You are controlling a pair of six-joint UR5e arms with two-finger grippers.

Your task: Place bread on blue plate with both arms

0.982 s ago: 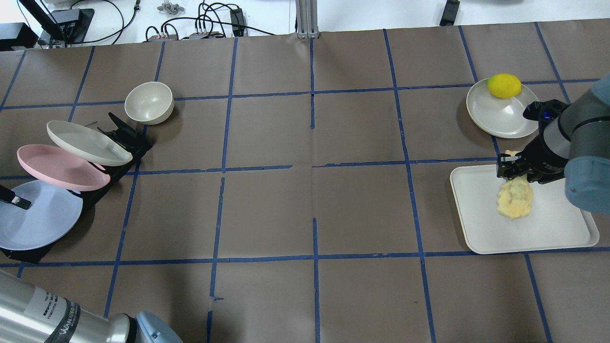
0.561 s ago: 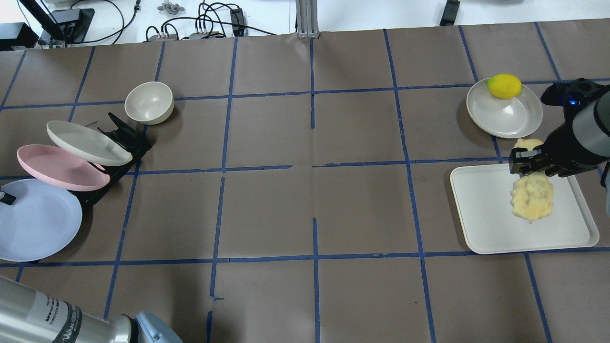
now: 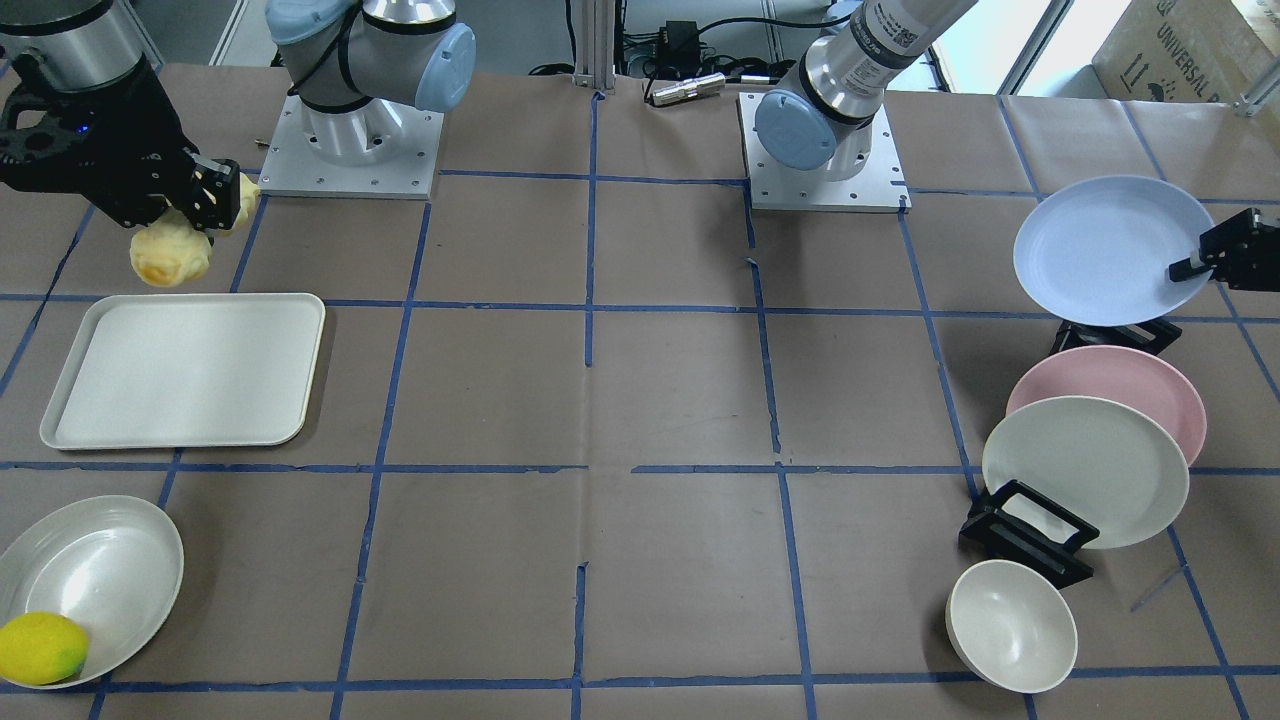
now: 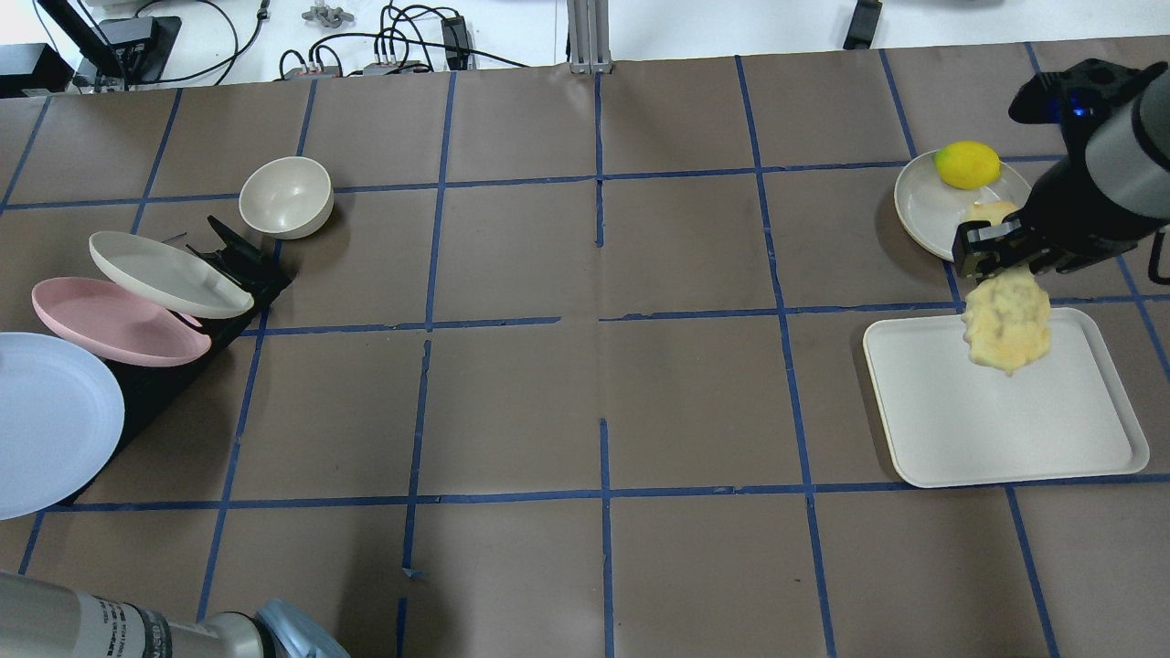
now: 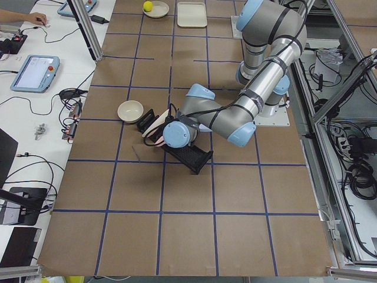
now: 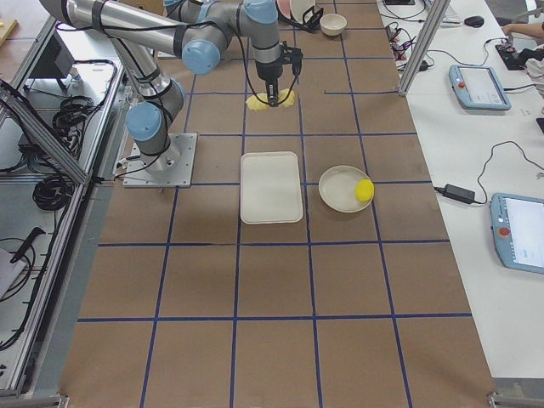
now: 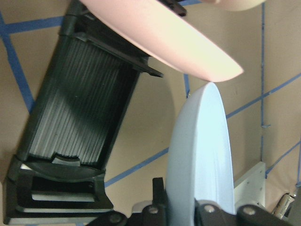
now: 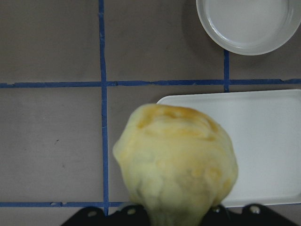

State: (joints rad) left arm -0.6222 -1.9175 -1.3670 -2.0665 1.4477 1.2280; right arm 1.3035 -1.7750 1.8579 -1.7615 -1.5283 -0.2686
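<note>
My right gripper (image 4: 994, 249) is shut on the middle of the bread (image 4: 1005, 320), a bumpy pale-yellow loaf that hangs from it in the air over the far edge of the white tray (image 4: 1005, 429). The front view shows the gripper (image 3: 220, 195) and the bread (image 3: 170, 255). The bread fills the lower middle of the right wrist view (image 8: 176, 160). My left gripper (image 3: 1195, 265) is shut on the rim of the blue plate (image 3: 1105, 250) and holds it tilted, clear of the black rack (image 3: 1020, 530). The plate reaches the overhead view's left edge (image 4: 46, 425). The left wrist view shows it edge-on (image 7: 202, 155).
A pink plate (image 3: 1140, 375) and an off-white plate (image 3: 1085, 470) lean in the rack. A cream bowl (image 3: 1010, 625) stands beside it. An off-white plate (image 4: 923, 215) with a lemon (image 4: 967, 164) sits just beyond the tray.
My right gripper has lifted the bread off the tray and carried it up and toward the tray's far edge. My left gripper has drawn the blue plate out of the rack, leftward.
</note>
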